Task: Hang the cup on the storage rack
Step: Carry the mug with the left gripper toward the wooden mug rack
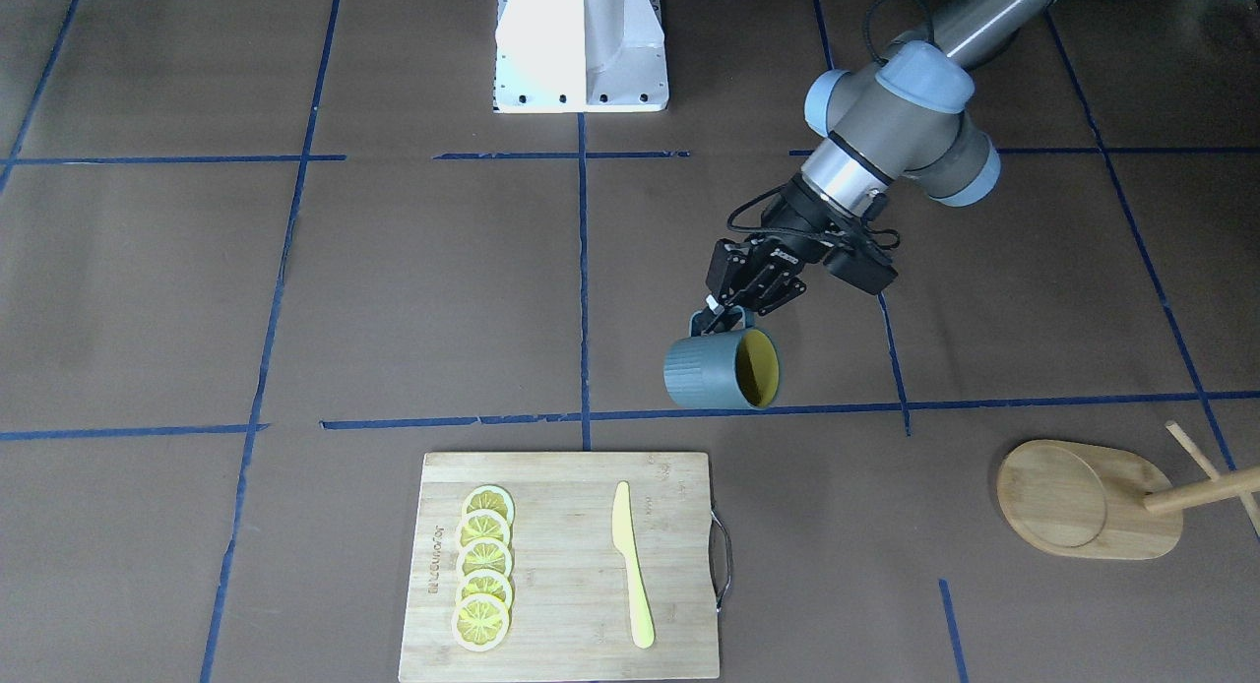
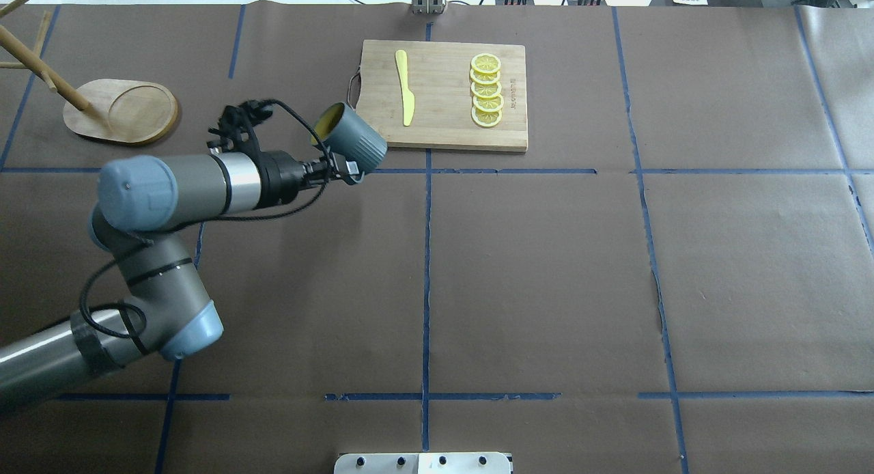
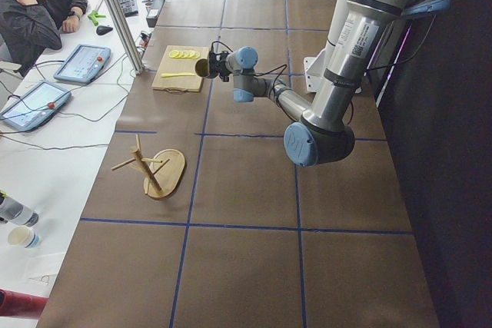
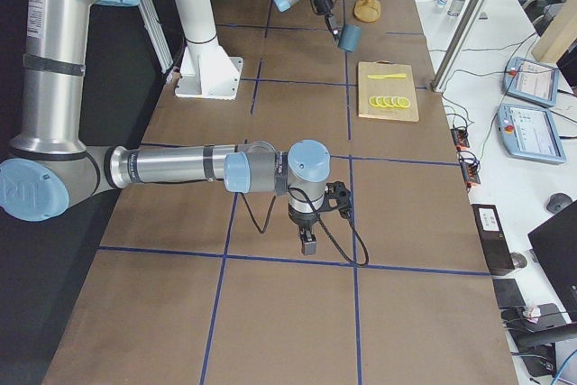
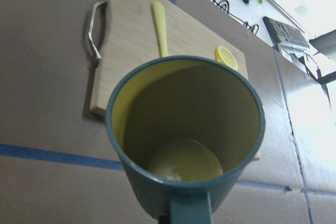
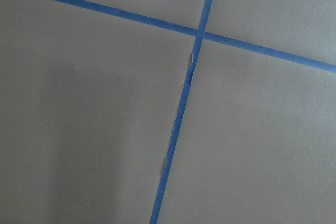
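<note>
Cup (image 1: 722,371): dark teal, ribbed, yellow-olive inside. Held by its side handle and tipped onto its side. In the overhead view the mouth faces the robot's left, toward the rack.
Cup position: looks clear of the counter (image 1: 148,299), above a blue tape line (image 1: 443,422), just off the cutting board corner that has the metal handle, on the robot's side of the board.
Left claw (image 1: 724,314): clenched on the cup handle, with the arm reaching out from the robot's left. The wrist view looks straight into the cup, handle at the bottom edge.
Storage rack (image 1: 1088,501): oval wooden base flat on the counter, far on the robot's left, pole and pegs standing up. Well apart from the cup.
Right claw (image 4: 306,242): seen only in the right side view, pointing down over the counter near a tape crossing. Can't tell whether it is released or clenched. Its wrist view shows only brown paper and crossed tape.
Cutting board (image 1: 571,565): at the operators' edge of the counter.
On board: yellow knife (image 1: 630,563), plus a row of overlapping lemon slices (image 1: 483,570).
</note>
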